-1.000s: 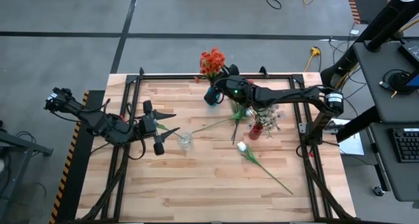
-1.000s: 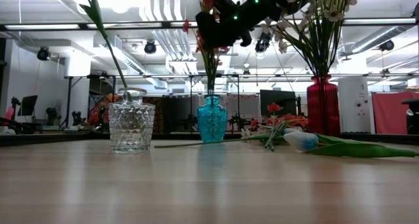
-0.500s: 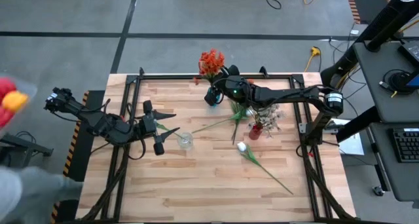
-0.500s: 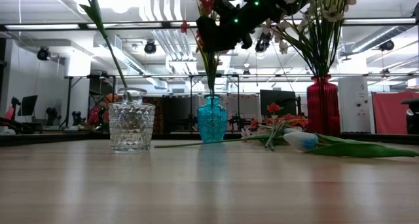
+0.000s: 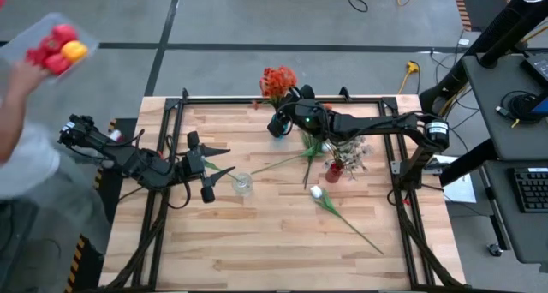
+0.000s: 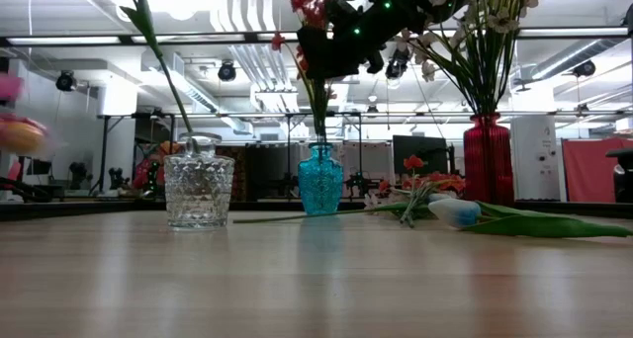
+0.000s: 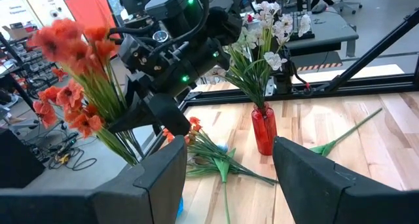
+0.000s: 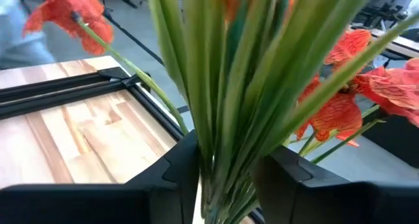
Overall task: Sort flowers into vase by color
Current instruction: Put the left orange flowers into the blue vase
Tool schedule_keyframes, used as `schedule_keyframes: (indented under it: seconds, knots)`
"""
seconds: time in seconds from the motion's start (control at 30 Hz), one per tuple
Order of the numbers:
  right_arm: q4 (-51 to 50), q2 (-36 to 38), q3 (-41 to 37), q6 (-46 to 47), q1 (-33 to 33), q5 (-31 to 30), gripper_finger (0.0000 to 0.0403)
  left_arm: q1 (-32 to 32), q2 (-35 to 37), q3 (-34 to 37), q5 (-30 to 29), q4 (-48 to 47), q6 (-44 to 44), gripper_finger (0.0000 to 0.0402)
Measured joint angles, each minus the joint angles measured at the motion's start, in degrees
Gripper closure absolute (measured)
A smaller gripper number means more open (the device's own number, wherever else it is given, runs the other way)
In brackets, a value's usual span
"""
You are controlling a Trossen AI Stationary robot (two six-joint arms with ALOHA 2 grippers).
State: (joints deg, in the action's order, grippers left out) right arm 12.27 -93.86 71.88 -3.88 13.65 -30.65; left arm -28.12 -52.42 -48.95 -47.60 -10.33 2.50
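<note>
An orange-red spray point(image 5: 276, 80) stands upright in the blue vase point(image 6: 320, 180) at the table's far edge. My right gripper point(image 8: 226, 185) is level above the vase, open, with a finger on each side of the spray's green stems. The red vase point(image 5: 334, 170) holds pale pink-white flowers point(image 7: 272, 21). More orange-red flowers point(image 5: 312, 146) and a white tulip point(image 5: 317, 192) lie flat on the table. The clear vase point(image 6: 199, 188) holds one green stem point(image 6: 158, 61). My left gripper point(image 5: 224, 162) hovers open beside it, holding nothing. My right gripper has its fingers level on either side of the spray's green stems point(image 8: 226, 152), across them, above the blue vase. A thin light gap shows beside one finger point(image 8: 177, 178). I cannot tell whether the other finger touches the stems. The spray's lower stem ends sit in the vase.
A black frame point(image 5: 257, 100) runs round the tabletop. A person point(image 5: 26, 156) stands beside the table's left edge, holding up a clear tray with red and yellow things point(image 5: 56, 46). The near half of the table holds only the tulip's long stem point(image 5: 360, 235).
A person has come into the high view beside the table's left edge and raised a tray of red and yellow things. Neither arm has visibly moved.
</note>
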Motion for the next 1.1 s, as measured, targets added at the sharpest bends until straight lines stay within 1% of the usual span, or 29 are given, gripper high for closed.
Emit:
schedule_keyframes:
  seconds: [0.3, 0.6, 0.77, 0.93, 1.1]
  knots:
    - [-0.7, 0.8, 0.0, 1.0, -0.2, 0.0, 0.0225, 0.0, 0.0, 0.0, 0.0, 0.0, 0.0, 0.0193]
    - [-7.3, 3.5, 0.0, 4.6, -0.5, -0.9, 0.0167, 0.0, 0.0, 0.0, 0.0, 0.0, 0.0, 0.0193]
    - [-7.9, 4.8, 0.1, 4.9, -1.3, -0.9, 0.0134, 0.0, 0.0, 0.0, 0.0, 0.0, 0.0, 0.0193]
    - [-13.3, 5.6, 3.6, 5.0, -2.6, -0.9, 0.0113, 0.0, 0.0, 0.0, 0.0, 0.0, 0.0, 0.0193]
    - [-19.8, 6.1, 8.2, 4.9, -4.3, -0.9, 0.0104, 0.1, 0.0, 0.0, 0.0, 0.0, 0.0, 0.0193]
